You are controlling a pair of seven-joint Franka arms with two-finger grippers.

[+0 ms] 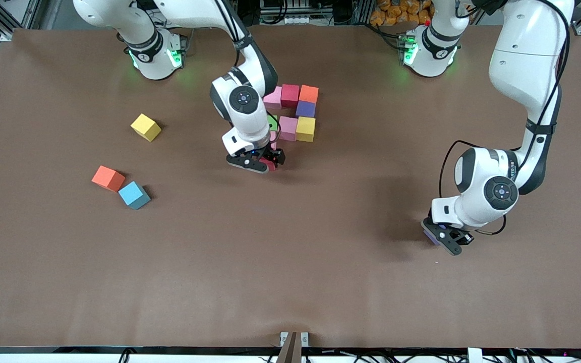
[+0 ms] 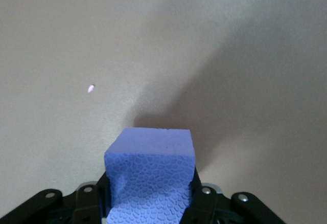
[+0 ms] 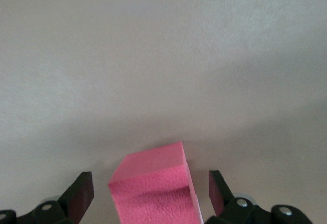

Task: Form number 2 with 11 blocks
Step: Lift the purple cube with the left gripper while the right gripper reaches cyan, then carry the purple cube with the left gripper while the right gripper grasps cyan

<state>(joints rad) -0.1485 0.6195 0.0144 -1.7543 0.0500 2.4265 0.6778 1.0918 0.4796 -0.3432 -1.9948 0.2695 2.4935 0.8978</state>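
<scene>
The left claw is raised above the tabletop toward the left arm's end, well apart from everything else, and is clamped on a purple block; the left wrist view shows the foam squeezed in between the fingers.

The right claw sits low at the near edge of the unfinished number 2, its fingers spread apart with a pink block resting loose between them, touching neither.

The digit so far shows a top row of pink, red and orange, a purple cube under the orange, then a row with green partly hidden by the arm, pink and yellow.

Three blocks lie loose toward the right arm's end:
- a yellow block
- an orange block
- a teal-blue block touching the orange one, nearer the camera

The step in hand appears to be two-fold: the right arm releasing, the left lifting.

To do it well, the right claw should rise straight up so the fingers do not drag the pink block out of line. The left should hold its block clear of the table, keep it square to the rows, and wait until the right arm clears the digit before bringing it over.
</scene>
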